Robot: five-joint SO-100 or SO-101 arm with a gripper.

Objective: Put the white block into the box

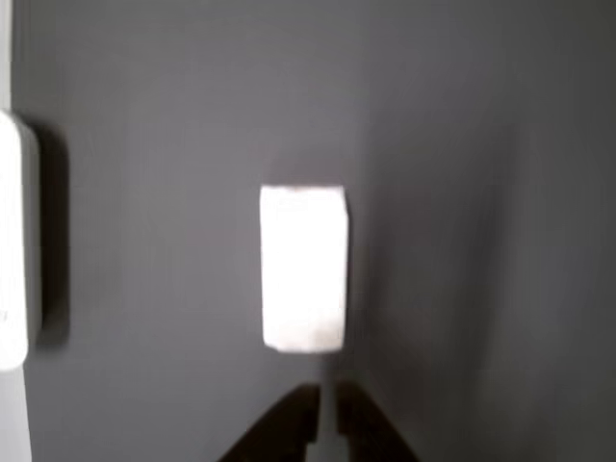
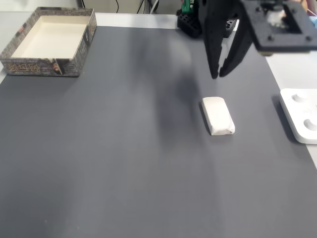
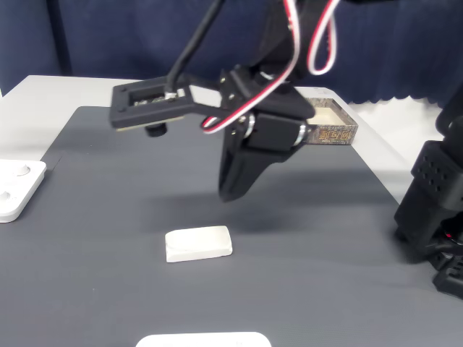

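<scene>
The white block [image 2: 218,115] lies flat on the dark grey mat, right of its middle in a fixed view, and nothing touches it. My black gripper [image 2: 218,76] hangs above the mat just behind the block, fingertips almost touching and nothing between them. In the other fixed view the gripper [image 3: 228,194] points down above and behind the block [image 3: 198,243]. The other view looks down on the block [image 1: 303,269], with my fingertips [image 1: 325,423] at the bottom edge just short of it. The box [image 2: 49,67], speckled brown rim and cream inside, stands at the mat's far left corner [image 3: 334,134].
A flat white device [image 2: 302,116] lies off the mat's right edge, close to the block, and shows at the left edge [image 1: 14,241] in the other view. Another white object [image 3: 202,340] sits at the near edge. The arm's black base [image 3: 434,210] stands at the right.
</scene>
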